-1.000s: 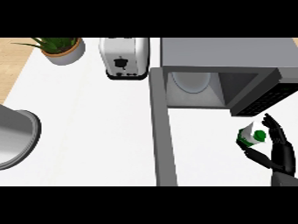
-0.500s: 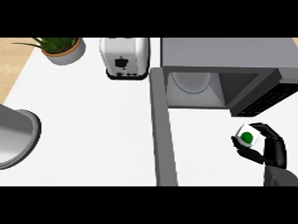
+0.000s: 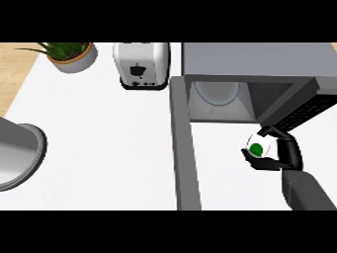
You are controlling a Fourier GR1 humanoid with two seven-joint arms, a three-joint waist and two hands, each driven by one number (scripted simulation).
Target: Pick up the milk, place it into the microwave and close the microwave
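The milk [image 3: 258,147] is a small white carton with a green round mark. My right hand [image 3: 282,154] is shut on it, fingers and thumb curled round its sides, holding it above the counter just in front of the microwave's opening. The microwave [image 3: 262,64] is a grey box at the upper right. Its door [image 3: 185,153] stands open, swung out toward me along the left of the opening. A white turntable plate [image 3: 216,93] shows inside the cavity. My left hand is not visible.
A white toaster [image 3: 141,64] stands left of the microwave at the back. A potted plant [image 3: 70,54] sits at the back left. A large grey pot [image 3: 7,157] lies at the left edge. The white counter [image 3: 105,148] stretches between them.
My right hand closed round the milk and moved up and left with it, from the counter's right side toward the microwave's opening.
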